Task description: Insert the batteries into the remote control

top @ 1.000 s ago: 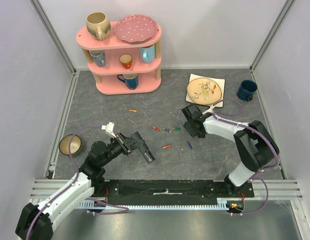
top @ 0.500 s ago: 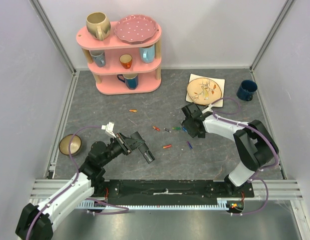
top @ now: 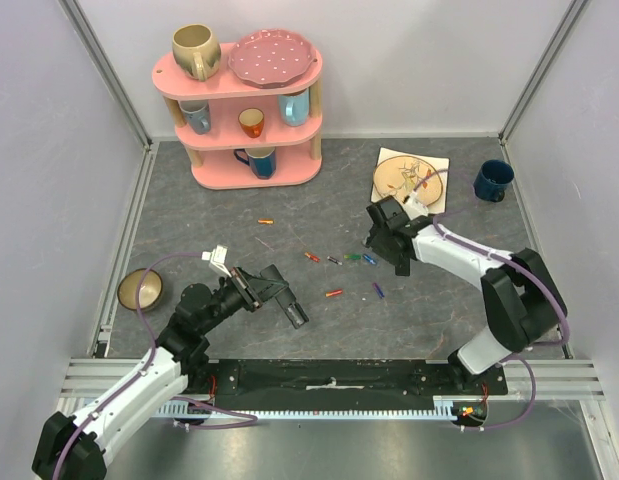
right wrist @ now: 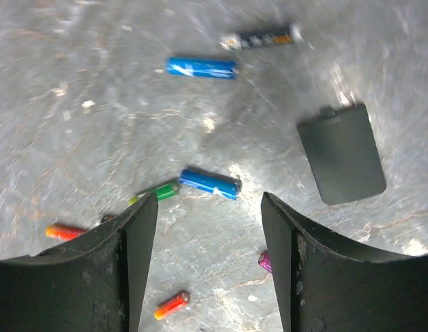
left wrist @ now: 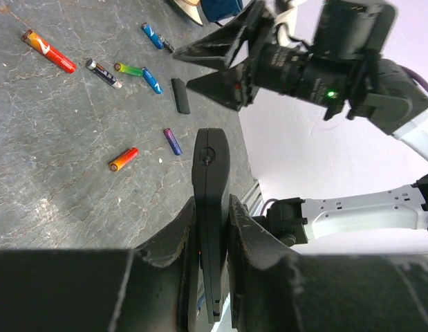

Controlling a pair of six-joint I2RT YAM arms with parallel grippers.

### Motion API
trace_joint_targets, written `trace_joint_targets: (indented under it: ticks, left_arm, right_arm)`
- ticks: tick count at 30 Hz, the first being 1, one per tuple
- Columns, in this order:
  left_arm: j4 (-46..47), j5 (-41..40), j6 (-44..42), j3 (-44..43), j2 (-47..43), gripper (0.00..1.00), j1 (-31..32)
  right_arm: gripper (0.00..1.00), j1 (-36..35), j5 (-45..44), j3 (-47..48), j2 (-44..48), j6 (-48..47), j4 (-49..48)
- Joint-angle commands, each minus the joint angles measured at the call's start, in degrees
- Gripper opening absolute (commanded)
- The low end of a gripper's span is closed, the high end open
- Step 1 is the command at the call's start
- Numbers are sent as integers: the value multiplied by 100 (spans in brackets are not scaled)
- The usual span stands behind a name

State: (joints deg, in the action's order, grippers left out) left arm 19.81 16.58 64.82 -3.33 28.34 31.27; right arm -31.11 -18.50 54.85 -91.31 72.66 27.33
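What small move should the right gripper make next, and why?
Probably lower straight down and close on the blue battery: the right gripper is open with that battery showing between its fingers, while the left gripper clamps the remote control.

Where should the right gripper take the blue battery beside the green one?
Mid-barrel, from straight above, fingers across its width. The blue battery lies flat, lengthwise along the right gripper's closing line, so turn the wrist first; the green battery crowds one end.
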Motion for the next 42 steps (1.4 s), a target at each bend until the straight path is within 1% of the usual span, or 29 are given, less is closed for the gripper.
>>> trace_joint_targets:
  ticks: [1, 2, 3, 5, 6, 7, 8, 10, 14, 17, 20, 26, 37, 42]
  left_arm:
    - [-30, 12, -215, 52, -118, 2, 20]
    - [-30, 29, -215, 43, -118, 2, 20]
    - [-30, 38, -224, 43, -127, 2, 20]
    - [-30, 108, -267, 43, -118, 2, 20]
    - [-30, 135, -285, 43, -144, 2, 20]
    - [5, 170, -320, 52, -162, 2, 20]
    - [48, 275, -338, 61, -179, 2, 20]
    - [302, 381, -391, 113, -206, 2, 20]
    - [418, 784, -514, 105, -206, 2, 20]
    - [453, 926, -488, 149, -250, 2, 20]
    - [436, 909, -461, 219, -373, 2, 20]
    - [251, 847, -505, 237, -496, 2, 20]
    - [392, 838, -575, 237, -224, 2, 20]
    - [444, 856, -584, 237, -188, 2, 20]
  right_arm:
    - [69, 18, 64, 500, 552, -2840, -52]
    - [67, 26, 518, 474, 605, -3350, -244]
    - [66, 18, 741, 422, 736, -4364, -359]
    - [63, 35, 1179, 281, 825, -5144, -483]
    - [62, 18, 1382, 289, 808, -5792, -457]
    - [61, 18, 1497, 368, 764, -6060, -387]
    - [55, 18, 1542, 412, 711, -6236, -221]
    - [51, -96, 1351, 535, 536, -6553, -62]
    - [47, -158, 1463, 579, 316, -6826, -210]
    - [46, -158, 1542, 676, -61, -6967, -307]
    - [45, -158, 1665, 755, -281, -7002, -413]
    - [42, -149, 1578, 931, -642, -7029, -422]
    - [38, -79, 1402, 791, -818, -7038, -501]
    - [38, -62, 1490, 711, -941, -7038, -571]
